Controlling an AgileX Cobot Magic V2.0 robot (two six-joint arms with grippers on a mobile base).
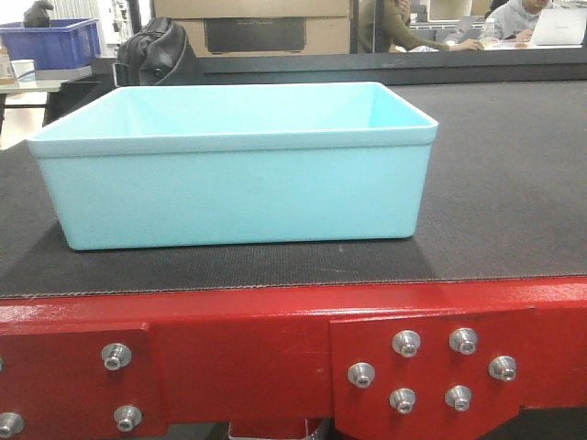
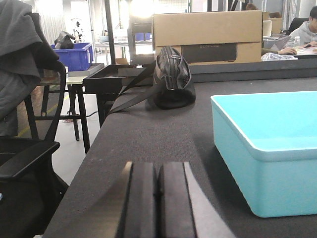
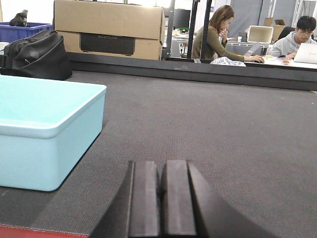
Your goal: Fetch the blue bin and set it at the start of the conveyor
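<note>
The blue bin (image 1: pixel 234 170), a pale aqua tub, stands empty and upright on the black belt of the conveyor start (image 1: pixel 495 183), just behind the red frame (image 1: pixel 275 348). In the left wrist view the bin (image 2: pixel 267 148) is at the right, and my left gripper (image 2: pixel 158 171) is shut with nothing in it, to the bin's left above the belt. In the right wrist view the bin (image 3: pixel 44 129) is at the left, and my right gripper (image 3: pixel 162 168) is shut and empty, to the bin's right. Neither gripper touches the bin.
A black bag (image 2: pixel 171 79) lies on the belt's far left behind the bin. A cardboard box (image 3: pixel 109 27) stands beyond the belt's far edge. A black chair with a grey jacket (image 2: pixel 25 99) is left of the conveyor. People sit at desks (image 3: pixel 257 39) behind.
</note>
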